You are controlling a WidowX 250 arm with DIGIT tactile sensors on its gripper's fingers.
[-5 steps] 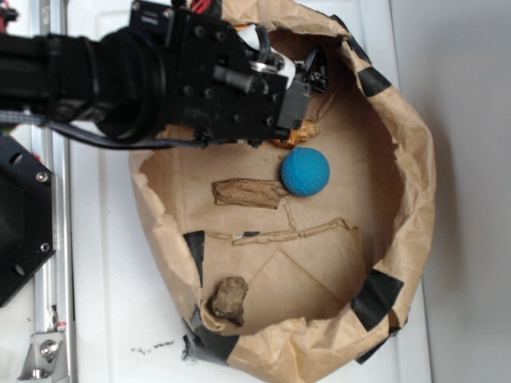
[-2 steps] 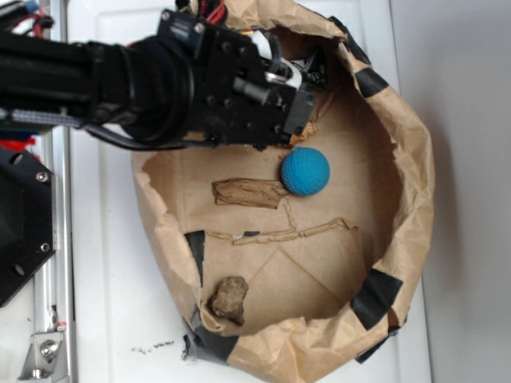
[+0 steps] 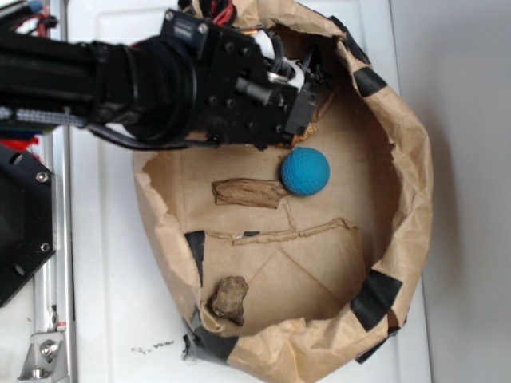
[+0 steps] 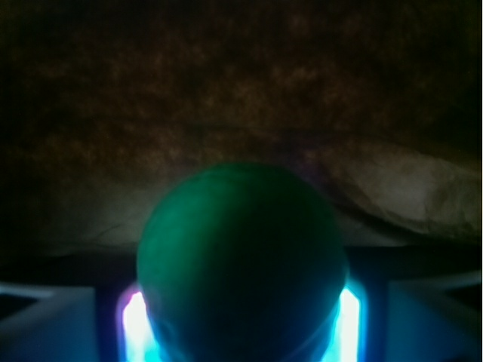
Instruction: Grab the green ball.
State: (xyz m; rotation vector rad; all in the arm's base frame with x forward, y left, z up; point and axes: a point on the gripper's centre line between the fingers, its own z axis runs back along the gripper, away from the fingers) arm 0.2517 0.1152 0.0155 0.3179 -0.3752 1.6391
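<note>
In the wrist view the green ball [image 4: 241, 256] fills the lower middle, dark and round, right between my fingers. My gripper [image 4: 241, 313] is open: the bluish fingers [image 4: 45, 317] stand out to either side, with lit gaps between them and the ball. Crumpled brown paper lies just beyond it. In the exterior view my gripper [image 3: 311, 76] reaches into the top of the paper bag [image 3: 415, 159], and the arm hides the green ball there.
A bright blue ball [image 3: 305, 171] lies in the bag just below my gripper. A strip of brown bark [image 3: 247, 192] sits left of it and a brown lump [image 3: 229, 298] near the bag's lower rim. Black tape patches the bag wall.
The arm has shifted slightly right. The blue ball and the other bits have not moved.
</note>
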